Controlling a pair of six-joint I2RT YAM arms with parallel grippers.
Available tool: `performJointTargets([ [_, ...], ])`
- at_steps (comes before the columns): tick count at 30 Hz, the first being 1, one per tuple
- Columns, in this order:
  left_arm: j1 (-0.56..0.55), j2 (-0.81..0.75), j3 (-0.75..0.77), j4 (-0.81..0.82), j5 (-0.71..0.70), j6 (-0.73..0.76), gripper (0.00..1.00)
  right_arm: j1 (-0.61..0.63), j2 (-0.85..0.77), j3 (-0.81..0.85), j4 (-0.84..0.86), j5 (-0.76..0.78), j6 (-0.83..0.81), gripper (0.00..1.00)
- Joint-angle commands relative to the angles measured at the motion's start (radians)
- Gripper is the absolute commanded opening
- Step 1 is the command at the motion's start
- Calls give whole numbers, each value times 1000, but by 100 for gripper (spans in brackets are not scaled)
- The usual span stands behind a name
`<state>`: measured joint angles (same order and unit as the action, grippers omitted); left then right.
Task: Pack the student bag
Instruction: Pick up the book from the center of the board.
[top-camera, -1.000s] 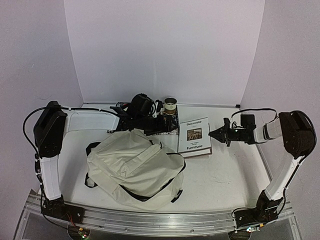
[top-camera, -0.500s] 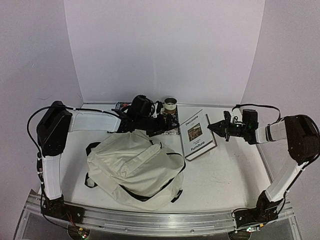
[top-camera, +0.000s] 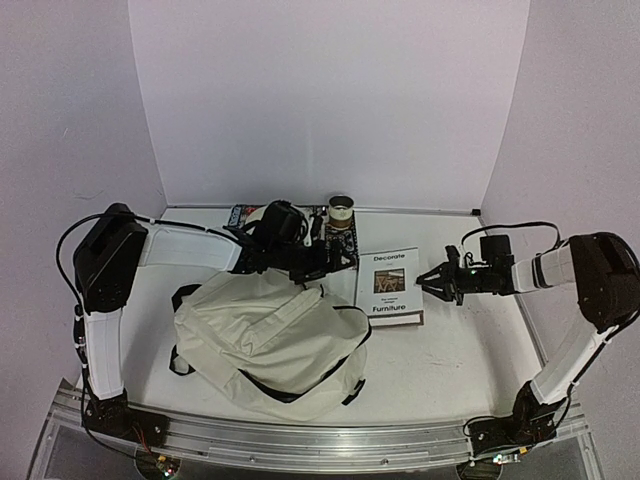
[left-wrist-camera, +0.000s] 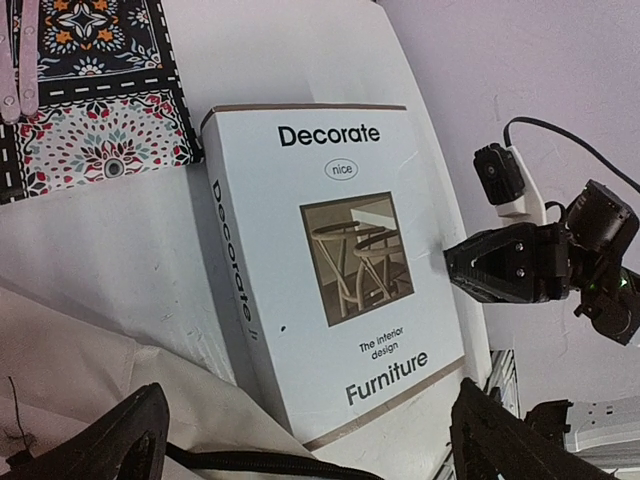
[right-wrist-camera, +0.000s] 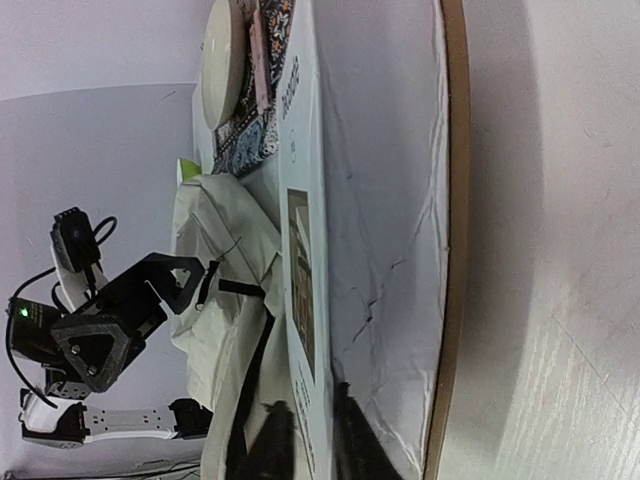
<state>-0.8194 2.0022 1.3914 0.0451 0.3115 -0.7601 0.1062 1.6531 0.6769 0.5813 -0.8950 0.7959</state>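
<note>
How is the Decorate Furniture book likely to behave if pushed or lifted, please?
The book looks stiff: thick block, straight edges, so it should keep its shape. Lying flat on the table, it would likely slide, not roll or tip. Its smooth cover may be slippery to pinch.

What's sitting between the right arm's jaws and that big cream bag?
A white book titled Decorate Furniture lies on the table between them, its spine side next to the student bag. The top view shows it best.
</note>
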Motion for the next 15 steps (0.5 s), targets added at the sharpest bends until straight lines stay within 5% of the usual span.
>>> performJointTargets([
  [1,-3,-38,-6,39,6,1,99,1,4,24,-109,10,-111,28],
  [15,-3,-53,-30,42,3,13,99,2,145,70,-133,-9,-190,29],
])
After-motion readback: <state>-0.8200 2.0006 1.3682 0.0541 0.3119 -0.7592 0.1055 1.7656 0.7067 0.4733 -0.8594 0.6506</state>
